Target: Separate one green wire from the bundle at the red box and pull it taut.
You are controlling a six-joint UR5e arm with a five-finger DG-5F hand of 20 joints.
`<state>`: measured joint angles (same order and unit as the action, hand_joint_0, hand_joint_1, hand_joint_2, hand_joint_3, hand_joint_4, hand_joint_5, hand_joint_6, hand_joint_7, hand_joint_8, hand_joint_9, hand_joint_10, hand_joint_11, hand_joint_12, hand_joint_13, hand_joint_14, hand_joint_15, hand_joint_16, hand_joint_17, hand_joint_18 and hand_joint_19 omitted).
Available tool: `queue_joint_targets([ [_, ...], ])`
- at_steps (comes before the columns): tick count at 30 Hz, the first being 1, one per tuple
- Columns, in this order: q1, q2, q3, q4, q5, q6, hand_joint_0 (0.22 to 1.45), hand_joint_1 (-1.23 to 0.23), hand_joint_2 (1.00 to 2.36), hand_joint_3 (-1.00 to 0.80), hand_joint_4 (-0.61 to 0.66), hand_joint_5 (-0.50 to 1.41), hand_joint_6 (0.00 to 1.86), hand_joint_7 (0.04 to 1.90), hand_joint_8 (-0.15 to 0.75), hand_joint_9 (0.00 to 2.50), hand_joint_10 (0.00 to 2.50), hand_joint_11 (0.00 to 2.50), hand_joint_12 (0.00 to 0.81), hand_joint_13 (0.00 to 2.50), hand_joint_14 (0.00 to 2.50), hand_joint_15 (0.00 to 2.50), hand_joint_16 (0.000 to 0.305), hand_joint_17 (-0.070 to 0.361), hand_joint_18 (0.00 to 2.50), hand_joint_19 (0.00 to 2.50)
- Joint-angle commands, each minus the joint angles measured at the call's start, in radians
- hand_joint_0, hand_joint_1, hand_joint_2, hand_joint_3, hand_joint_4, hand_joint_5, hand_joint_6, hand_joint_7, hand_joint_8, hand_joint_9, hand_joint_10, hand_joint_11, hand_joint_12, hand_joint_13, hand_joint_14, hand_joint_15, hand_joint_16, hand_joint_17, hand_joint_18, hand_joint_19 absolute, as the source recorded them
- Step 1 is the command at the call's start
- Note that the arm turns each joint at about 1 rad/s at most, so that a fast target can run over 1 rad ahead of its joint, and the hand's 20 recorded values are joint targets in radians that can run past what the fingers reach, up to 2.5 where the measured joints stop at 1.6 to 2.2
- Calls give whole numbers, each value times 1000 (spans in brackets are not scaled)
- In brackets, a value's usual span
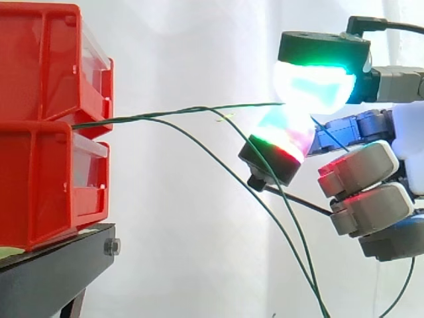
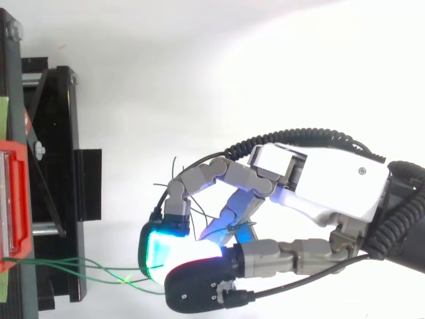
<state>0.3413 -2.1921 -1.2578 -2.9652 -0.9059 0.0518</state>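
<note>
Risk: the green wire [image 1: 172, 114] is thin and held only between the pads [image 1: 311, 86]. A harder pull could slip it free, or drag the red bins [image 1: 40, 192] toward the right edge of the black stand [image 1: 53, 271]. The slack wires [image 1: 218, 159] pass close under the grip and may snag. Hand [image 2: 332, 186]: two pads pinched together on the wire, other fingers curled, holding nothing. The wire runs nearly straight from the bins' seam to the pinch

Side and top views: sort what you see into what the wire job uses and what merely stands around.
Job: thin green wire pinched in the robot hand; slack green bundle wires; stacked red plastic bins.
Around: black metal stand; white curtain.
</note>
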Motion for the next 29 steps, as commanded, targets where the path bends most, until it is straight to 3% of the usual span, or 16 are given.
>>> queue_joint_targets([
  [1,1,0,0,0,-1,0,571,-671,1025,-145,49,-109,878,1056,302,1223,19,1295,345,1140,20,1286,42,94,1084,1289],
  [29,1,0,0,0,-1,-1,570,-668,1025,-145,44,-110,878,1054,304,1220,21,1279,343,1131,22,1258,43,96,1074,1282],
])
